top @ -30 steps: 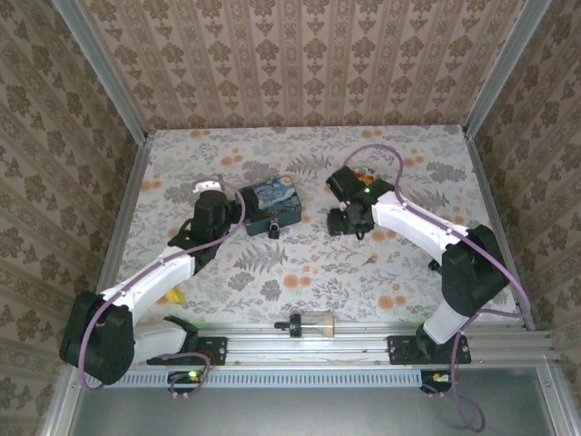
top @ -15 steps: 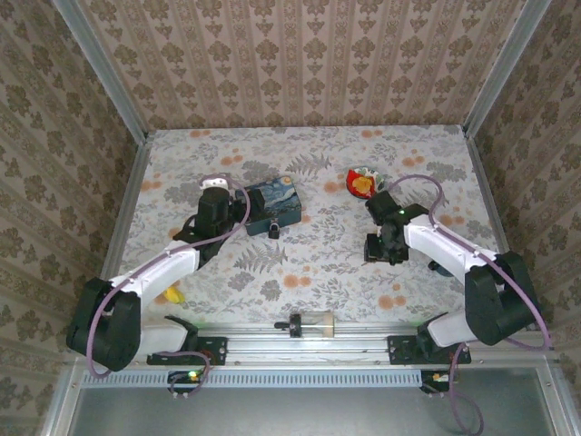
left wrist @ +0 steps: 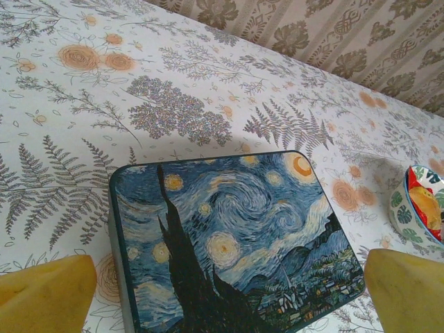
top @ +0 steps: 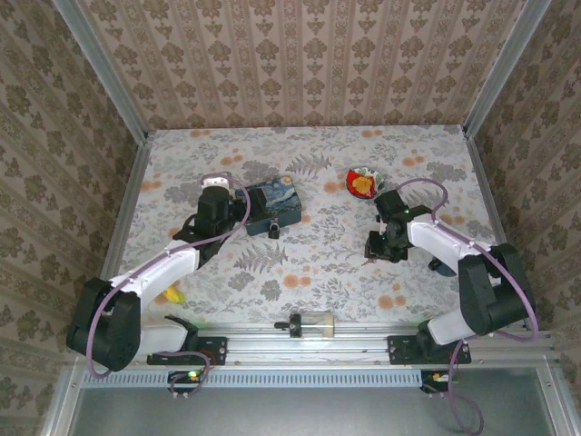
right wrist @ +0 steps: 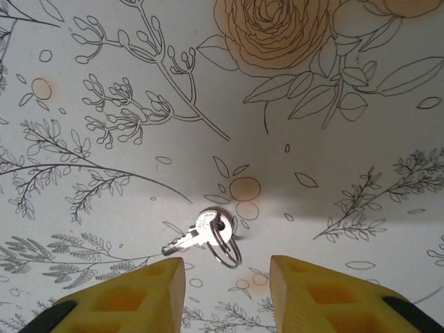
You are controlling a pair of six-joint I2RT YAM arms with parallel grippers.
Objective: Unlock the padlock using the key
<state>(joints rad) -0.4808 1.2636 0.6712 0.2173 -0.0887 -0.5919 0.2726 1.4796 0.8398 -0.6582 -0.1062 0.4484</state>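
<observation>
Right tool, unclenched, hovers by the loose key toward the table's right edge; left tool released.

Floral-print worktop inspected. Left of centre: blue swirl-painted box, small black padlock just beside its near edge. Far right: patterned bowl. Near right: key on ring, lying flat. Near left: banana.

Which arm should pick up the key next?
Right. The right gripper hangs over the key, which lies just ahead of its open jaws. The left gripper is away at the blue box, by the padlock.
</observation>
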